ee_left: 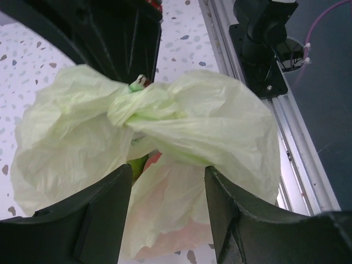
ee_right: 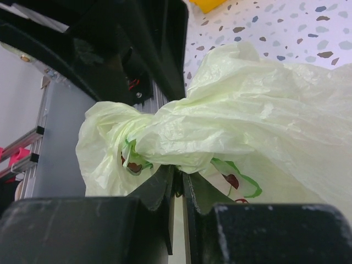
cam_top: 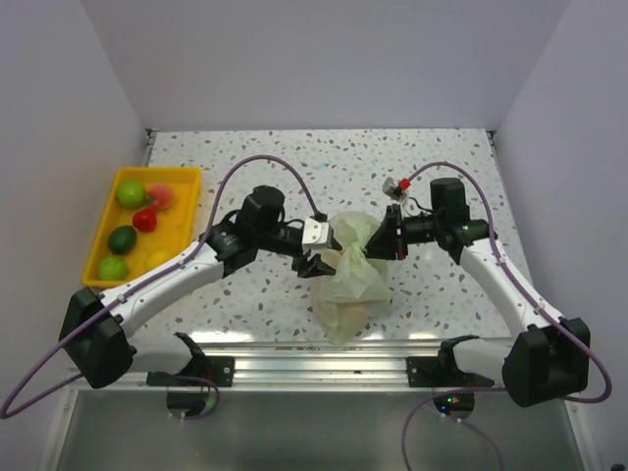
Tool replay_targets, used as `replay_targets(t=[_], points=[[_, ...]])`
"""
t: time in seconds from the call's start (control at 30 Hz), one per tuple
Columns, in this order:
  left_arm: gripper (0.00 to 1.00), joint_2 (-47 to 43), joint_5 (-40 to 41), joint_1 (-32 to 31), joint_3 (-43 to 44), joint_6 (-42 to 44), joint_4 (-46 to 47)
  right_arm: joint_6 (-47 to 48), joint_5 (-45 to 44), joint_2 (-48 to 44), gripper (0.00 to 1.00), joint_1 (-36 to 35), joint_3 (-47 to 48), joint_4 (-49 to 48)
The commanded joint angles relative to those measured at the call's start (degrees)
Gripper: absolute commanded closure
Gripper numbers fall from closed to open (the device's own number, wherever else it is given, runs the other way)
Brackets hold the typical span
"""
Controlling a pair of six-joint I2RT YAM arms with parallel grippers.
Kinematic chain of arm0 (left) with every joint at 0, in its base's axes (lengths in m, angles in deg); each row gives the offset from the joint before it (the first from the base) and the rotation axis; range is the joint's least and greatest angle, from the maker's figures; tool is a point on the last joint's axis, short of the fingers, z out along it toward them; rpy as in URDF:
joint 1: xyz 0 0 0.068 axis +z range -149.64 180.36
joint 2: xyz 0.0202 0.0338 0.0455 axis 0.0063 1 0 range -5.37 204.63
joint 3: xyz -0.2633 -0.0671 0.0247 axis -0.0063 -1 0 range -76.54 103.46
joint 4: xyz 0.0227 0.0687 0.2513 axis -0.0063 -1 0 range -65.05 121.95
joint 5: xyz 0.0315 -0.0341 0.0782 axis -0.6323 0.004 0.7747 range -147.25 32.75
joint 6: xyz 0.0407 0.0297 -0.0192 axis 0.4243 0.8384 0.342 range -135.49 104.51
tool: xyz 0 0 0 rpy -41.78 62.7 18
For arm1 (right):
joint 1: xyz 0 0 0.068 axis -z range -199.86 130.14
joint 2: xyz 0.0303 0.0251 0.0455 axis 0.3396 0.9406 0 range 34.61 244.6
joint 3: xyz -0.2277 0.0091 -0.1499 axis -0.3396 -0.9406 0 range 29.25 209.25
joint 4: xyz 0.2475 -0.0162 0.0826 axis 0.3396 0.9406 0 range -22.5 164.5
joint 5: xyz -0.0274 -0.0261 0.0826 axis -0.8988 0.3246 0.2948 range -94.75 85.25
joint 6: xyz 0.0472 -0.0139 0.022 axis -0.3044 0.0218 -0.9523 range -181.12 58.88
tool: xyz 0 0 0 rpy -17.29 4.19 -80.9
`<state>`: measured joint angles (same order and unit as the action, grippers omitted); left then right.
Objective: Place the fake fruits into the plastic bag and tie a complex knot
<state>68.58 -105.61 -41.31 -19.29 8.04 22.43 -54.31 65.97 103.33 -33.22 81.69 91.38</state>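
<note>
The plastic bag (cam_top: 351, 280) sits bunched on the speckled surface (cam_top: 294, 157), right in the middle of the action, and there's the knot (ee_left: 144, 104), a tight twisted wad of pale green at the neck with plastic ballooning out on either side of it. Through the thin film below the knot you can make out a hint of green and red, fake fruits (ee_left: 140, 165) inside the bag. On the bag's left side comes the left gripper (cam_top: 322, 248), jaws spread wide, and the wrist view shows the bag sitting in the gap between them, with no squeeze on it. On the bag's right side is the right gripper (ee_right: 177, 179), jaws pressed almost together with only a thin slit between them, pinching a fold of the bag's plastic just under the knotted bunch. Well to the left of the bag lies a yellow tray (cam_top: 179, 228), and it holds more fruits: three green, one red, one pinkish-orange, and what looks like a yellow one against the tray's floor.
</note>
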Motion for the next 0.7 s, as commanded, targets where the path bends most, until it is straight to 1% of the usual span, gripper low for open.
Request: replay_targets(t=[0.0, 0.2, 0.27, 0.33, 0.37, 0.4, 0.47, 0.5, 0.6, 0.67], points=[[0.39, 0.83, 1.68, -2.45, 3.56, -1.90, 4.06, 0.31, -1.11, -0.35, 1.00, -0.61, 0.99, -1.29], [0.37, 3.48, 4.50, -5.17, 6.03, -5.24, 4.42, -0.13, -1.64, -0.70, 1.00, -0.96, 0.46, -1.82], [0.39, 4.18, 7.66, -5.35, 6.90, -7.61, 4.60, -0.57, -1.81, -1.14, 1.00, -1.31, 0.38, -2.52], [0.49, 5.50, 9.59, -5.35, 7.69, -8.23, 3.55, -0.66, -1.99, -1.32, 1.00, -1.40, 0.20, -2.70], [0.57, 6.11, 10.03, -5.35, 8.39, -8.58, 2.93, -0.66, -1.99, -1.32, 1.00, -1.40, 0.29, -2.35], [0.73, 6.38, 10.21, -5.35, 8.66, -8.67, 2.40, -0.31, -2.07, -1.32, 1.00, -1.49, 0.46, -2.17], [0.87, 6.03, 11.00, -5.35, 8.49, -8.41, 0.47, 0.48, -2.07, -1.32, 1.00, -1.40, 0.81, -0.60], [1.00, 5.59, 11.09, -5.26, 8.05, -8.41, 0.20, 1.62, -2.25, -1.23, 1.00, -1.40, 1.25, 0.02], [1.00, 1.91, 11.53, -5.00, 4.63, -7.62, 0.55, 5.30, -2.43, -0.97, 1.00, -1.40, 2.74, 4.15], [1.00, -0.64, 11.88, -4.91, 2.60, -5.43, -1.02, 7.77, -2.86, -0.44, 1.00, -1.14, 3.80, 8.45]])
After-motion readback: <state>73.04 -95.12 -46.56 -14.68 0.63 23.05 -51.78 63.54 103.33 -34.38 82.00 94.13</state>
